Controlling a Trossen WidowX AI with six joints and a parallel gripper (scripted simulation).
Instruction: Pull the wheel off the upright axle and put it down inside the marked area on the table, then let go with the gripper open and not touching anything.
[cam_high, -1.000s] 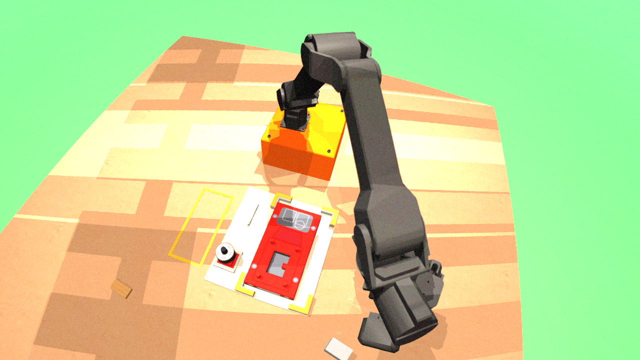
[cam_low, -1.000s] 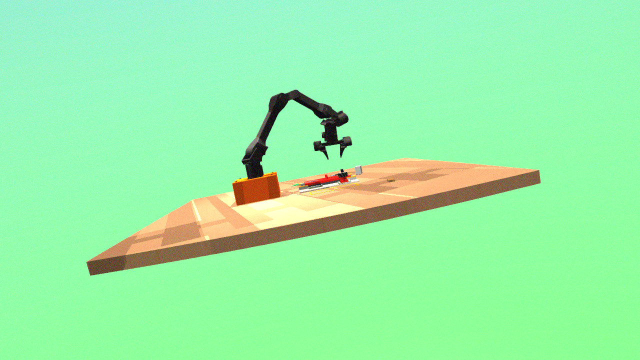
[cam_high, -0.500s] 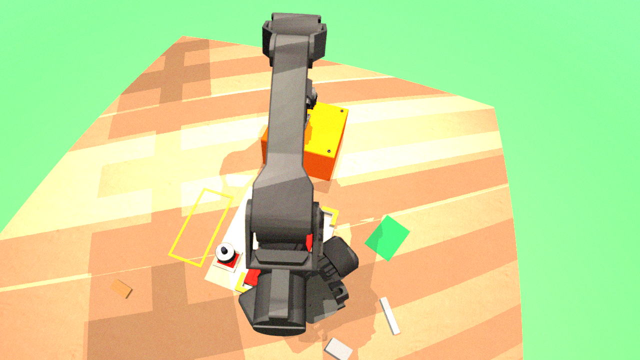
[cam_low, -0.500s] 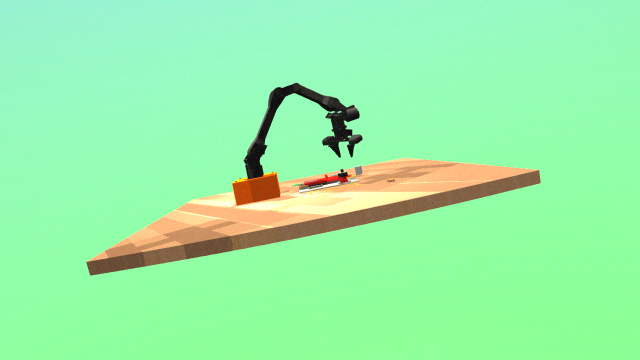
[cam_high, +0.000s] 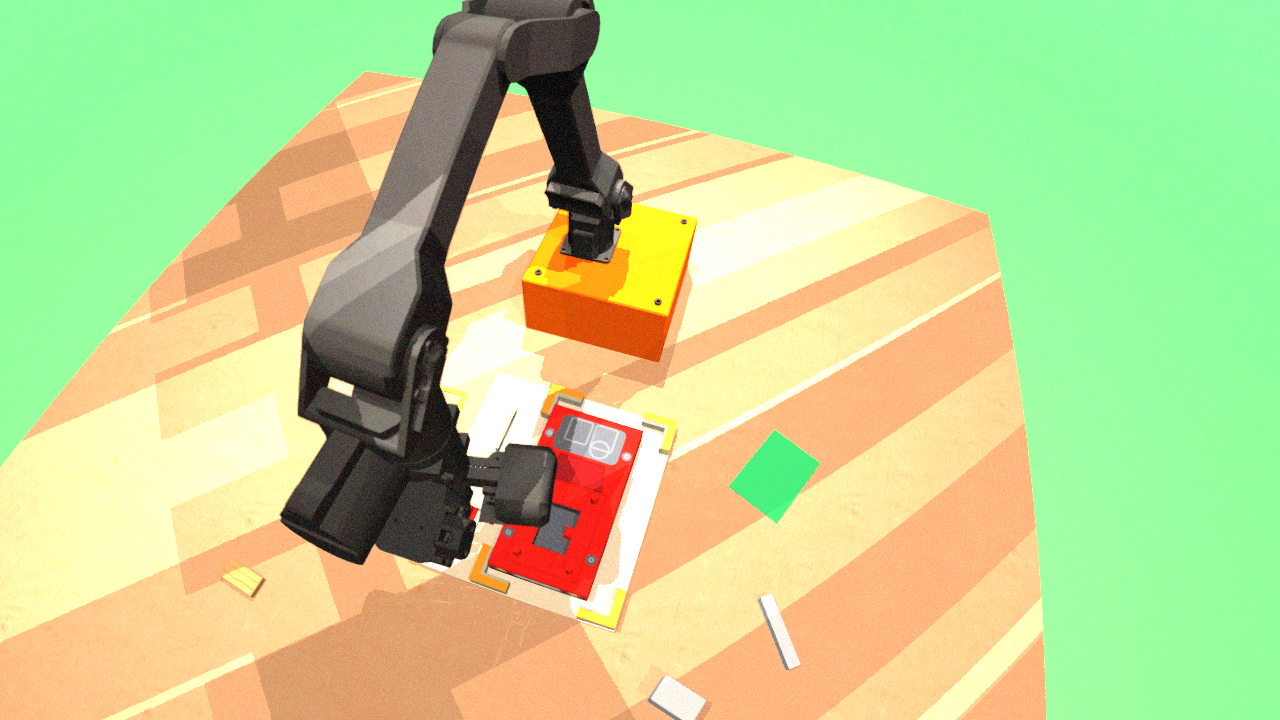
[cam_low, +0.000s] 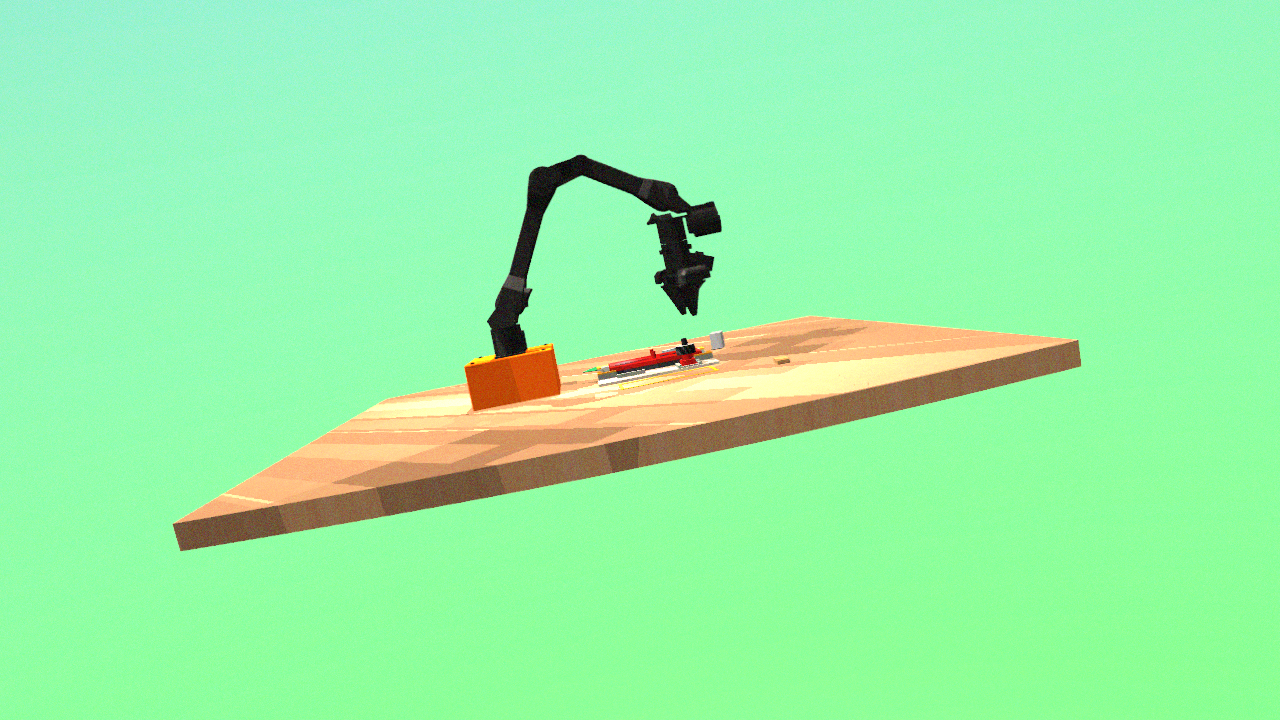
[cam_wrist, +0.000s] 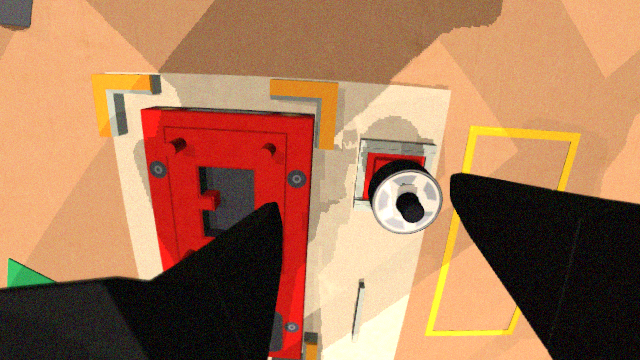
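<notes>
The wheel (cam_low: 685, 351) (cam_wrist: 387, 212), with a white hub and black tyre, sits around the black upright axle (cam_wrist: 411, 208) on a small red base. My gripper (cam_low: 689, 313) (cam_wrist: 365, 200) is open and empty, pointing down and held well above the wheel. In the wrist view the wheel shows between the fingertips, nearer the right one. The marked area (cam_wrist: 470, 332) is a yellow rectangle outline beside the white board; the right finger covers part of it. In the top view the arm hides the wheel and most of the marked area.
The white board (cam_high: 646, 505) (cam_wrist: 220, 87) bears a large red panel (cam_high: 617, 474) (cam_wrist: 230, 120) with pegs, corner brackets (cam_wrist: 327, 117), and a thin bar (cam_wrist: 358, 310). A green square (cam_high: 774, 476), a grey bar (cam_high: 778, 631), a grey block (cam_high: 677, 698) and a wooden piece (cam_high: 242, 578) lie around it.
</notes>
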